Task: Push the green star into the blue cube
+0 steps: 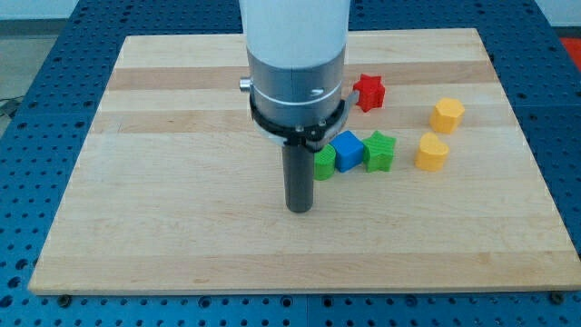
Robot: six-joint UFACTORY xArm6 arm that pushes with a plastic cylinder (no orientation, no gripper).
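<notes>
The green star [380,151] stands right of centre on the wooden board, touching the right side of the blue cube [347,150]. A second green block [325,163], its shape partly hidden by the rod, touches the cube's left side. My tip [300,209] rests on the board below and to the left of this row, just left of the small green block and a short way from the cube.
A red star [369,92] lies above the row. A yellow hexagon-like block [447,115] and a yellow heart-like block [432,153] lie to the right. The wooden board [163,200] sits on a blue perforated table [36,54].
</notes>
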